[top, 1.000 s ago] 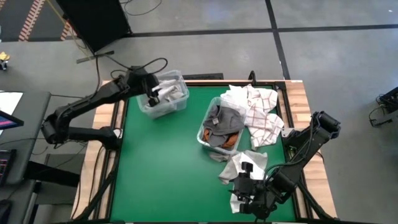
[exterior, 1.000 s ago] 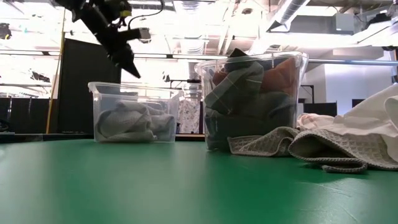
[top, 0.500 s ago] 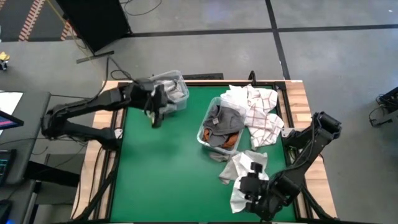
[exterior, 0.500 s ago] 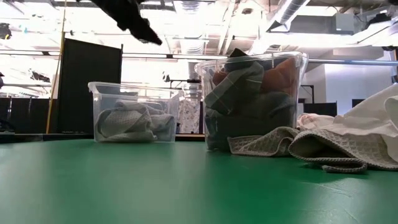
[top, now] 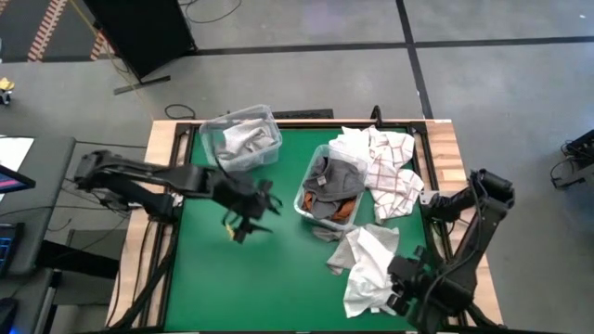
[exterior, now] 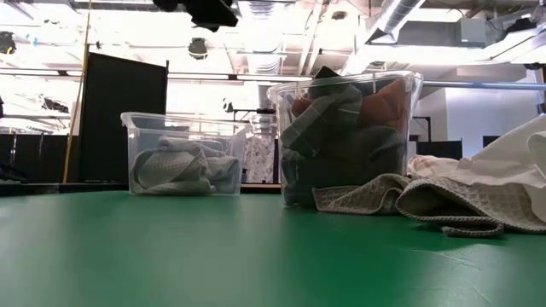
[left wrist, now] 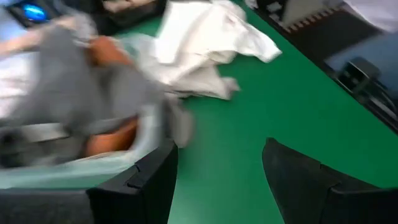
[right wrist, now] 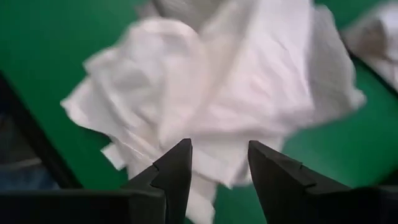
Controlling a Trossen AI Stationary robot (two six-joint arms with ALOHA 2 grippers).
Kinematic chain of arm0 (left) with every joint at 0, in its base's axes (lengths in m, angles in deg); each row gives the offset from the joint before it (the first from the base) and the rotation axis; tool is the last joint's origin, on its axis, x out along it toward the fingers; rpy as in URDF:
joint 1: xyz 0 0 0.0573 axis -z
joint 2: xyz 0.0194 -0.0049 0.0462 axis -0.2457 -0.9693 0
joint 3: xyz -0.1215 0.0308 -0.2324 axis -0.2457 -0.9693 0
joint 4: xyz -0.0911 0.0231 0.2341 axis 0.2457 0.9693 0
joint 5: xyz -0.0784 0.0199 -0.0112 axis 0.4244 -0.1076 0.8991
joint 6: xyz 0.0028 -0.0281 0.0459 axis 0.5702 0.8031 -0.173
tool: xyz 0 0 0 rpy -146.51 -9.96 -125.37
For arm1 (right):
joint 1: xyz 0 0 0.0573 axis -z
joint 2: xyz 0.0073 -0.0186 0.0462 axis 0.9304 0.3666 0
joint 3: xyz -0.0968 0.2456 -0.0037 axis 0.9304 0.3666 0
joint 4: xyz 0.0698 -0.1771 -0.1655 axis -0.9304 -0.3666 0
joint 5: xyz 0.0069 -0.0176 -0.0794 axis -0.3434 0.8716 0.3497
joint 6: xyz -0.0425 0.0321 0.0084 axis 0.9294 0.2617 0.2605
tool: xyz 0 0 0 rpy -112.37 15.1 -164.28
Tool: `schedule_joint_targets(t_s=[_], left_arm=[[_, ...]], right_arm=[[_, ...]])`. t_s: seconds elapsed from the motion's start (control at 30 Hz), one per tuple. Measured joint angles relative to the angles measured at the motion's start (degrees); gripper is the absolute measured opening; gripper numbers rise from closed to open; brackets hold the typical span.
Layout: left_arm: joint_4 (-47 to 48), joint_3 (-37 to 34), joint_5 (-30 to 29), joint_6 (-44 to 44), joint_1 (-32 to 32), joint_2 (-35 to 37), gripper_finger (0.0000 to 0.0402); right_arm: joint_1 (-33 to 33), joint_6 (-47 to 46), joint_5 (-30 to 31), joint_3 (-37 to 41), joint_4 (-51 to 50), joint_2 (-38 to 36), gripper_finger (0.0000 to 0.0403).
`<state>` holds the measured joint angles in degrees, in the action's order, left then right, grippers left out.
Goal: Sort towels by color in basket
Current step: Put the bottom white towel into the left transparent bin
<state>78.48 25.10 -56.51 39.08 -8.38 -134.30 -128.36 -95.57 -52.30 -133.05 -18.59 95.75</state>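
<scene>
- High view: my left gripper [top: 249,215] has swung away from the far-left bin [top: 243,139], where it hovered a second ago, and now hangs over bare green table [top: 232,278] just left of the centre bin [top: 327,188]. Fingers parted, nothing between them. I judge the light grey towel [top: 243,141] delivered, and the arm is heading for the next cloth.
- High view: my right gripper [top: 408,295] has slid back toward the near right corner, still over the plain white towel [top: 367,269], which lies where it was. The checked towel [top: 390,167] sits beside the centre bin.
- Low view: the left arm [exterior: 205,10] has risen to the top edge; a grey towel [exterior: 375,198] drapes by the centre bin.
- Left wrist view: fingers [left wrist: 140,183] spread and empty, facing the centre bin's grey and rust orange towels [left wrist: 106,140].
- Right wrist view: fingers [right wrist: 174,171] moderately apart, empty, over the white towel.
</scene>
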Motion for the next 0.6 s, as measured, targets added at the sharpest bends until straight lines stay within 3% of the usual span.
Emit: schedule_joint_targets(t_s=[0.13, 0.33, 0.5, 0.6], left_arm=[[-2.6, 0.0, 0.0, -0.4, 4.5, -6.4, 0.0221], [-8.2, 0.0, -0.1, -0.5, 8.8, -15.1, 0.0221], [-10.1, 0.0, -0.2, -0.7, 9.9, -21.1, 0.0221], [-10.7, 0.0, -0.2, -0.1, 9.9, -23.2, 0.0221]], right_arm=[[-1.4, -4.7, -3.9, 1.3, -1.4, 0.0, 0.0185], [-2.0, -7.7, -10.9, 9.9, 2.9, 0.0, 0.0185], [-0.2, -7.7, -11.1, 17.6, 11.5, 0.0, 0.0185], [2.8, -4.2, -8.8, 22.3, 22.3, 0.0, 0.0185]])
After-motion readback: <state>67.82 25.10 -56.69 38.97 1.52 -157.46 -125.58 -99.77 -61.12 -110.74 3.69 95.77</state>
